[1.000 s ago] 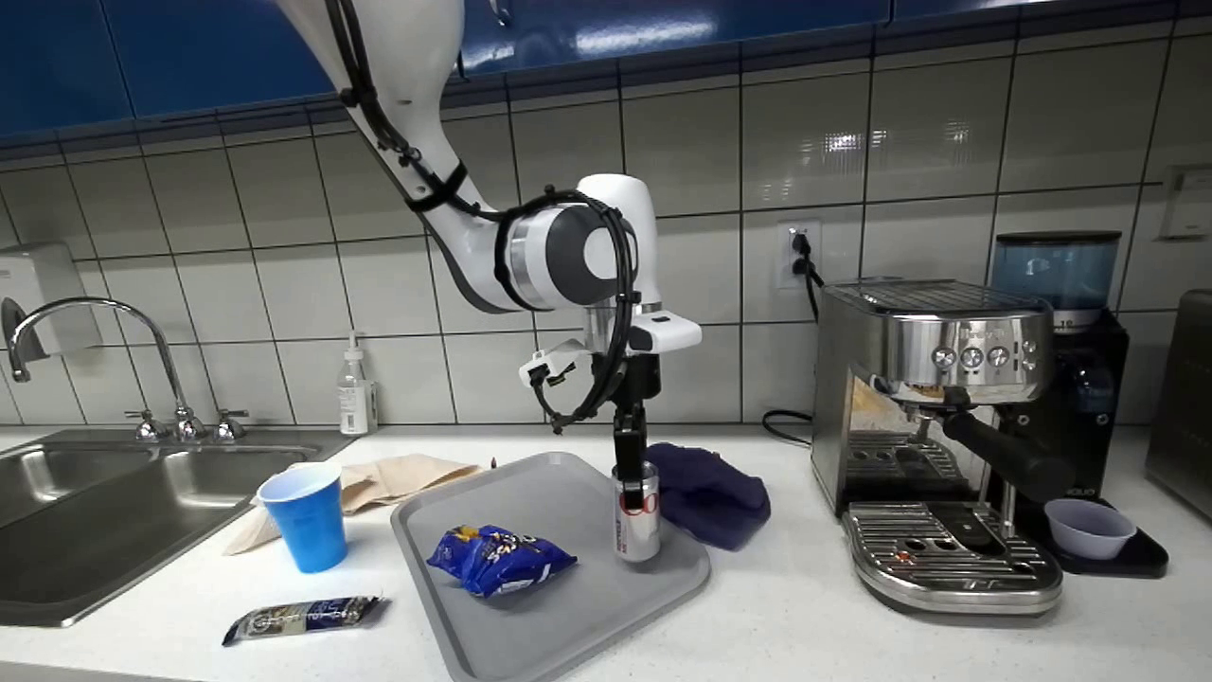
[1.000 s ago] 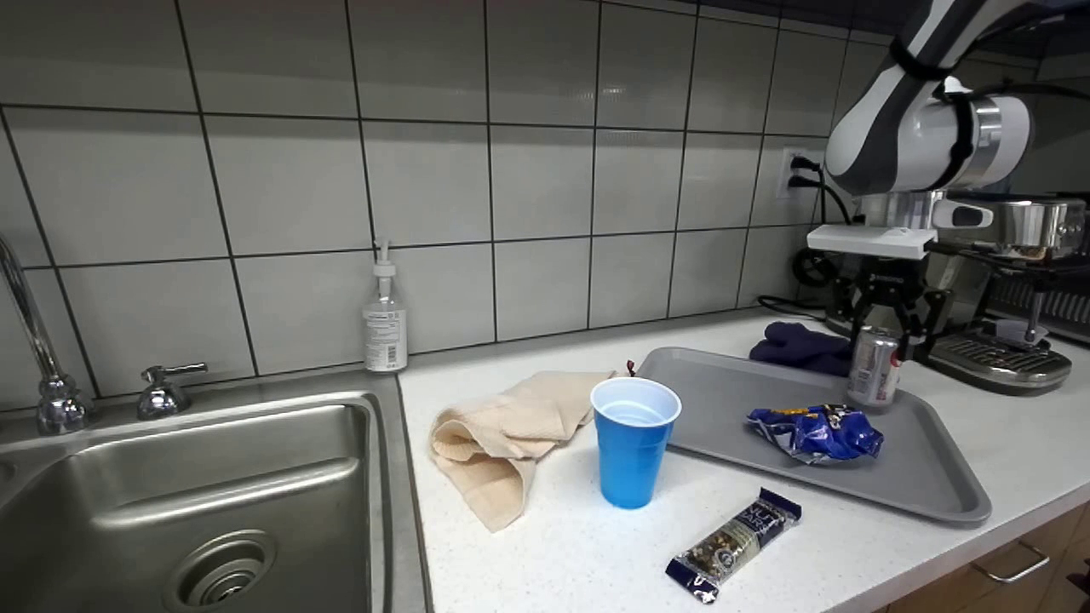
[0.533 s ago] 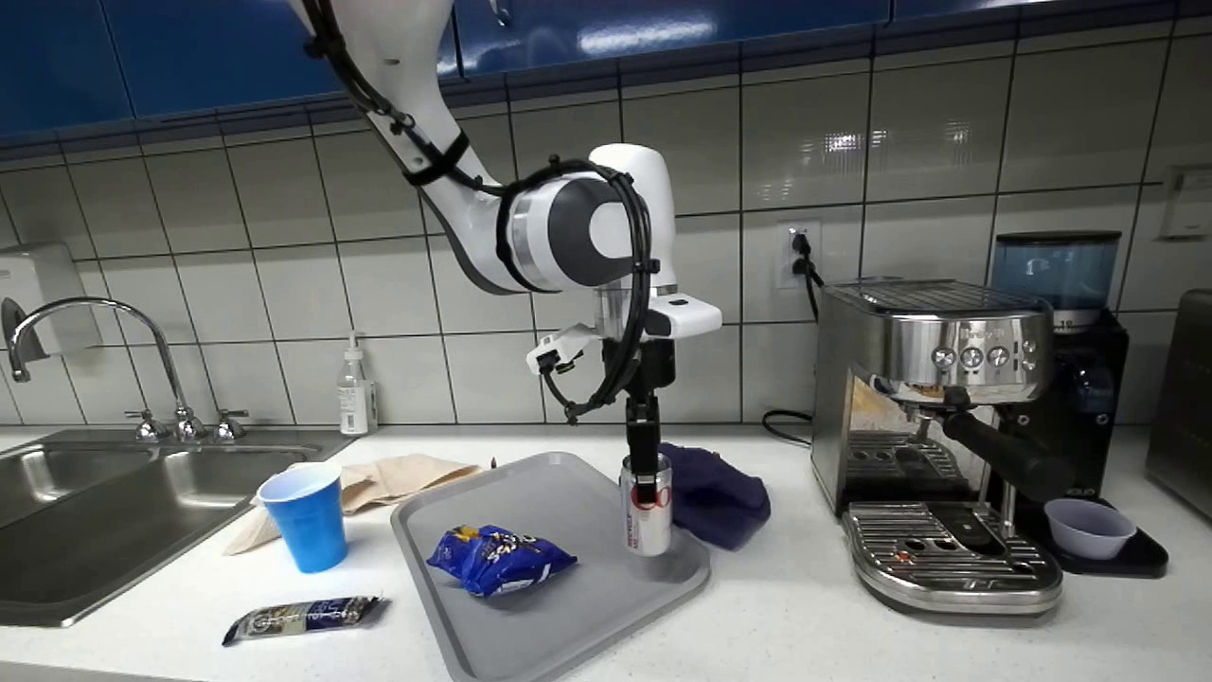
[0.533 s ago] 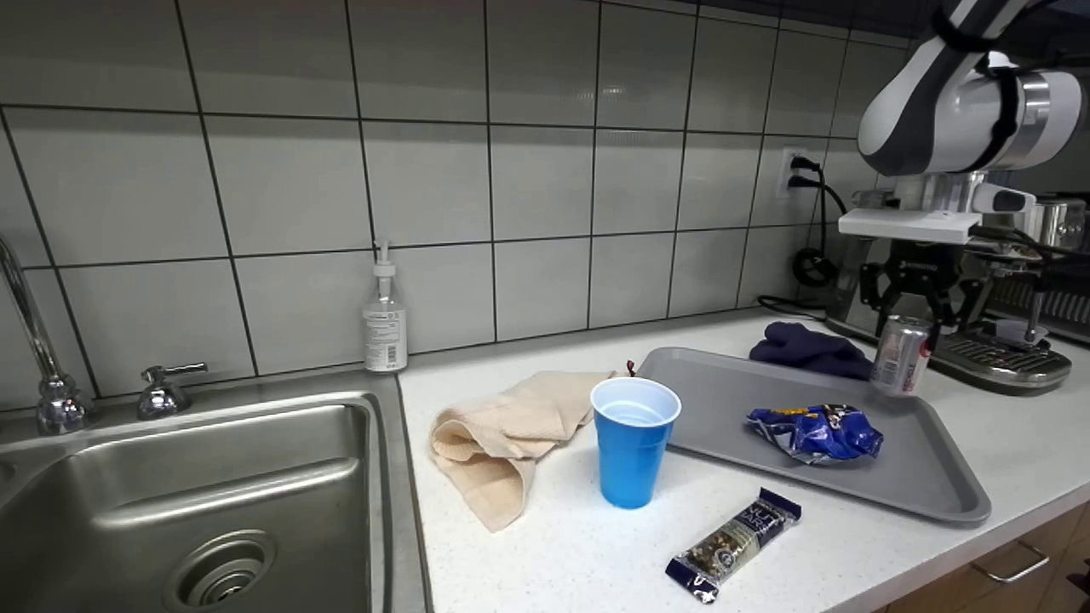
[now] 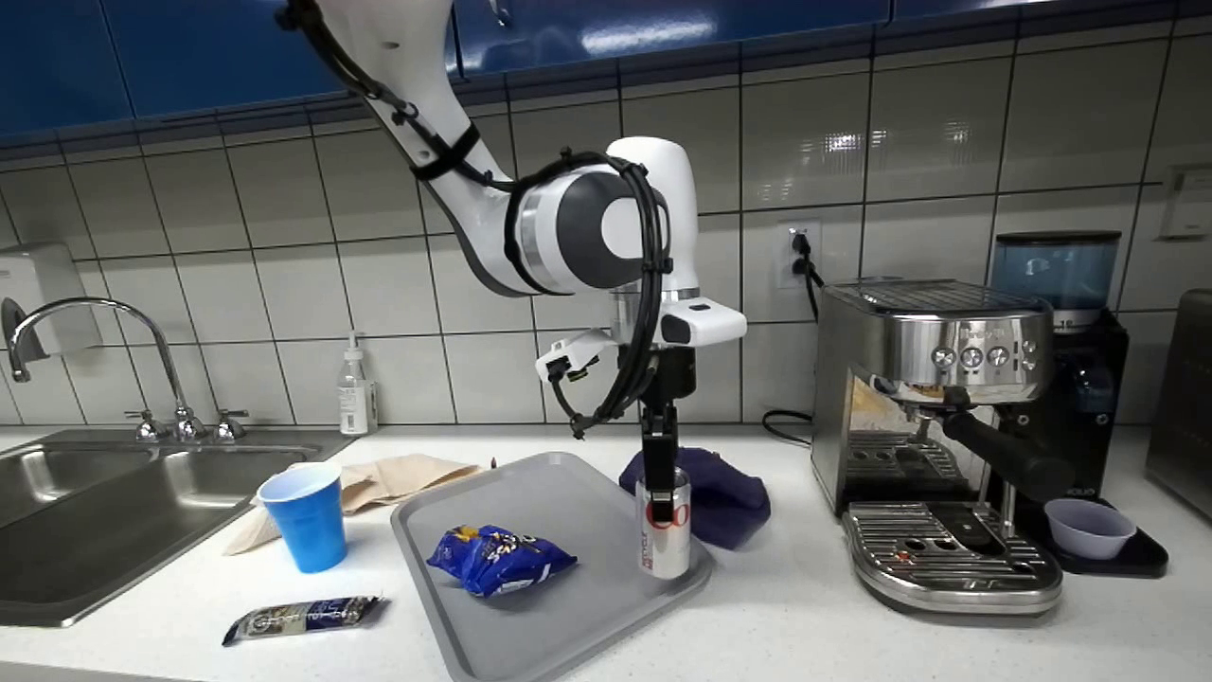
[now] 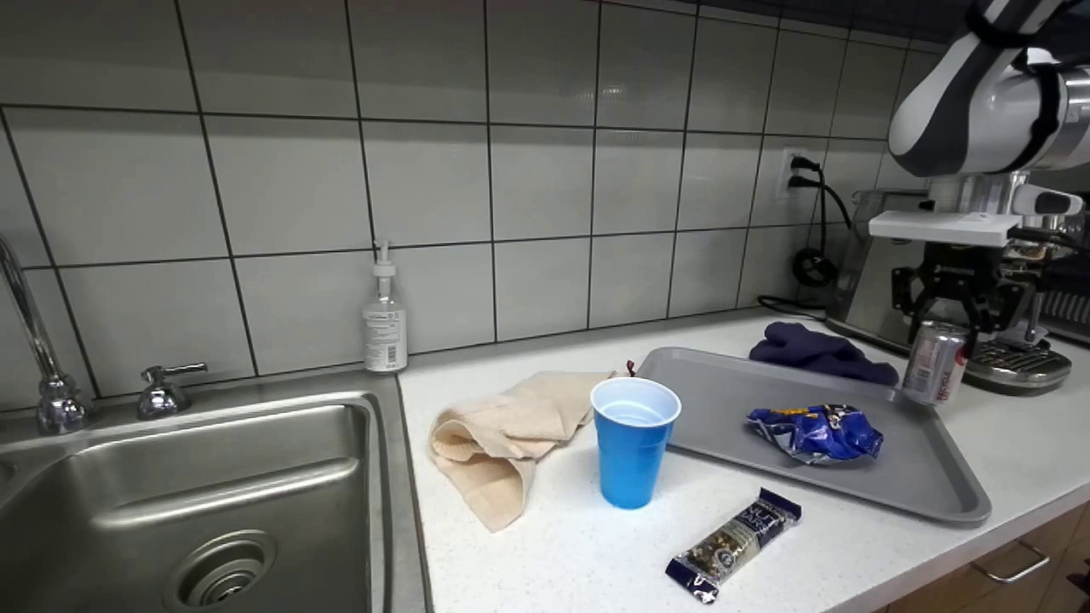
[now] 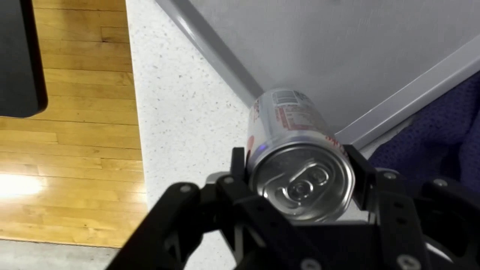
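A soda can [image 6: 935, 366] moves away from the snack bag [image 5: 500, 561] to the corner of the gray tray [image 5: 568, 502], clamped in the gripper [image 7: 297, 163]. Two fingers [image 7: 237, 164] brace its sides near the top, likely steadying the round wall; tray contact is unclear.

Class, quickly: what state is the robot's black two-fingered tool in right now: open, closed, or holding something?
Black two-fingered tool: closed, holding a silver cylindrical metal can with red lettering, gripped from both sides.
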